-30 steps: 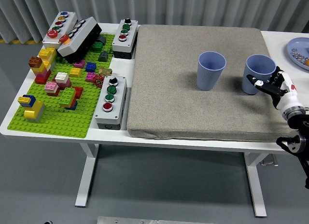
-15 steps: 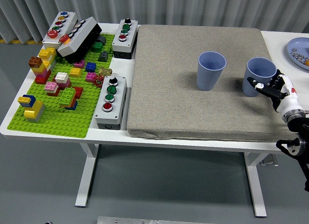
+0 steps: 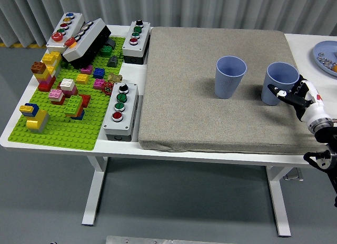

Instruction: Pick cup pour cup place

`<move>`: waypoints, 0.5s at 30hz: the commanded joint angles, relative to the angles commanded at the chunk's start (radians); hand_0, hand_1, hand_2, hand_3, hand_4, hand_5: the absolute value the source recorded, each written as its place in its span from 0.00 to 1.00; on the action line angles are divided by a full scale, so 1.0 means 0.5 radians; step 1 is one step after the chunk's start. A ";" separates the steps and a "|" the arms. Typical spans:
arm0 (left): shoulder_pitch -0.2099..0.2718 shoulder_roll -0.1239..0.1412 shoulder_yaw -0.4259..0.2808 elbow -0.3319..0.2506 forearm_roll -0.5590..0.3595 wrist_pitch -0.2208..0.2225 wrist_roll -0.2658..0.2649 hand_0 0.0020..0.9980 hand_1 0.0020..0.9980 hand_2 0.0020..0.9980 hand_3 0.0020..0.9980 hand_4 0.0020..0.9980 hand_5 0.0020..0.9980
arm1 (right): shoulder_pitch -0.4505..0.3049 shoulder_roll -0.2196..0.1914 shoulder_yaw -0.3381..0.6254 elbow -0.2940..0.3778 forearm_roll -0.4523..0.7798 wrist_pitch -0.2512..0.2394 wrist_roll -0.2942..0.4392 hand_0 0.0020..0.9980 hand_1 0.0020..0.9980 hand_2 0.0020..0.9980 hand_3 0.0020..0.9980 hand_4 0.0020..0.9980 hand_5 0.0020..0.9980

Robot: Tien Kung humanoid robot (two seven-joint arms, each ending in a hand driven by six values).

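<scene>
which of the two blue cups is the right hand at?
The right blue cup near the mat's right edge; the right hand is against its side. The left blue cup stands alone mid-mat.

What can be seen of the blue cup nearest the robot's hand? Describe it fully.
The right blue cup is a plain, tapered, handleless tumbler, matte grey-blue and plastic-looking. It stands upright with its mouth open; its contents cannot be made out. It sits on the beige mat, near the right edge, apart from the second blue cup. The right hand is at its near right side, fingers around the wall, though firm contact is unclear.
</scene>
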State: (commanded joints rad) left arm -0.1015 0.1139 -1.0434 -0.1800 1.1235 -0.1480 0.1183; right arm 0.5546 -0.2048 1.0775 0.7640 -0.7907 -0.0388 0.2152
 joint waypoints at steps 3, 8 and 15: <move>-0.003 0.000 -0.001 0.000 0.003 0.000 0.000 0.81 0.76 0.81 0.75 0.53 1.00 | 0.003 0.000 0.006 0.000 -0.004 0.006 0.000 0.87 0.87 0.91 0.89 0.72 0.07; -0.005 0.000 -0.004 0.000 0.005 0.001 -0.001 0.81 0.76 0.81 0.75 0.53 1.00 | 0.005 -0.002 0.028 0.006 -0.034 0.019 -0.008 0.88 0.88 0.93 0.90 0.73 0.08; -0.004 -0.001 -0.007 0.000 0.006 0.002 -0.003 0.81 0.76 0.81 0.75 0.53 1.00 | 0.007 -0.008 0.051 0.008 -0.062 0.052 -0.023 0.92 0.91 0.97 0.96 0.77 0.10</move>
State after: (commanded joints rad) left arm -0.1036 0.1134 -1.0468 -0.1800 1.1263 -0.1468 0.1169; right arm 0.5580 -0.2087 1.1031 0.7680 -0.8217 -0.0131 0.2035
